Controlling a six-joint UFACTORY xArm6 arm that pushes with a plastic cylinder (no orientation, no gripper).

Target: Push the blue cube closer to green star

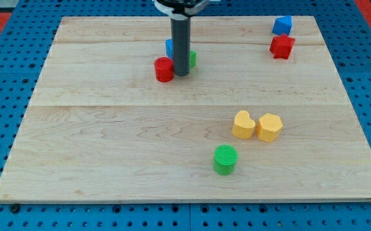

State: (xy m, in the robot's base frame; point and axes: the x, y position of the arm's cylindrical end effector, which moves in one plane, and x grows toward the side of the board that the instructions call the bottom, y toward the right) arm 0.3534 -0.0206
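I'm resting my tip (pixel 181 74) between the red cylinder (pixel 164 69) and green star (pixel 191 59), hiding most of the blue cube (pixel 169 47) behind; there's no hand, nothing held.

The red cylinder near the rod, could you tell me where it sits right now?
The red cylinder sits in the upper middle of the board, just to the view's left of my tip, with a blue block partly hidden behind the rod above it.

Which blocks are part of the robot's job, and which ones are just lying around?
Job: my tip; blue cube, half hidden behind the rod; green star beside it.
Lying about: red cylinder; red block; other blue block; yellow heart; yellow hexagon; green cylinder.
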